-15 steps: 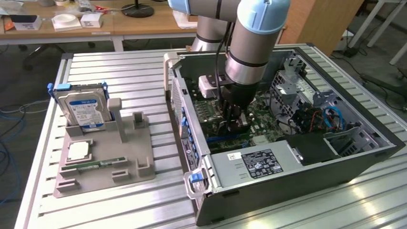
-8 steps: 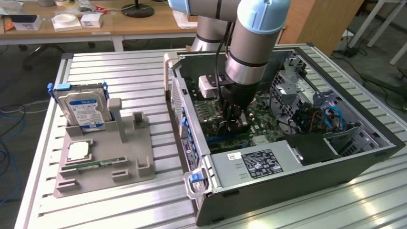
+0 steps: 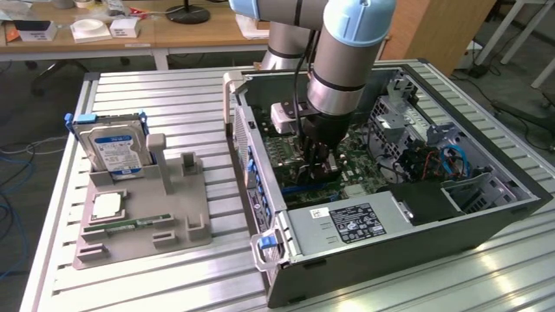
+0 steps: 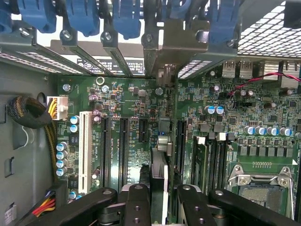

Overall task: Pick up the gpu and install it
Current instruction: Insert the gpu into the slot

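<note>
The gpu (image 4: 159, 160) shows edge-on in the wrist view as a thin dark card between the two black fingers (image 4: 136, 202). Its silver end bracket (image 4: 162, 56) reaches the rear slot openings of the case. My gripper (image 4: 160, 200) is shut on the card and holds it upright over the black expansion slots of the green motherboard (image 4: 117, 94). In the exterior view the gripper (image 3: 314, 156) hangs deep inside the open computer case (image 3: 485, 214), with the gpu (image 3: 318, 175) dark at its tips just above the board. Whether the card is seated in a slot cannot be told.
A grey holder (image 3: 173, 240) left of the case carries a hard drive (image 3: 111, 149) with a blue-white label, a processor (image 3: 106, 205) and a green memory stick (image 3: 130, 225). Inside the case are the power supply (image 3: 347, 224), blue latches (image 4: 84, 16), cables (image 4: 28, 113) and the processor socket (image 4: 258, 188).
</note>
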You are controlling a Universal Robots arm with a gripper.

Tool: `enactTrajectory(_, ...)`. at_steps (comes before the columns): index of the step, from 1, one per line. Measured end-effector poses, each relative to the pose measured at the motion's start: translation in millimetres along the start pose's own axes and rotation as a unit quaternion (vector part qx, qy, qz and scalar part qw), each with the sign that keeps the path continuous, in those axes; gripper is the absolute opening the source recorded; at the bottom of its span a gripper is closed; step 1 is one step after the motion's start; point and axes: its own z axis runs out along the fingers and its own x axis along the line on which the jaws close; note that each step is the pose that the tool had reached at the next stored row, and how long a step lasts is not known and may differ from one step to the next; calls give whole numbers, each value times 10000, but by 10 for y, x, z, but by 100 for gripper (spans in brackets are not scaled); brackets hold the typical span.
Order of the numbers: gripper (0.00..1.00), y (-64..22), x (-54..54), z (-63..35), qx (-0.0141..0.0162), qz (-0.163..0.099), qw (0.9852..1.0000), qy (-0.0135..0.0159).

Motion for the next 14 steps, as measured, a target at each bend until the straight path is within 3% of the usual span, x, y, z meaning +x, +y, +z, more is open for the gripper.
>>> enactTrajectory(6,27,1,-1,-84,1,1,10000,0)
enactTrajectory(14,27,-5,-1,-96,1,1,10000,1)
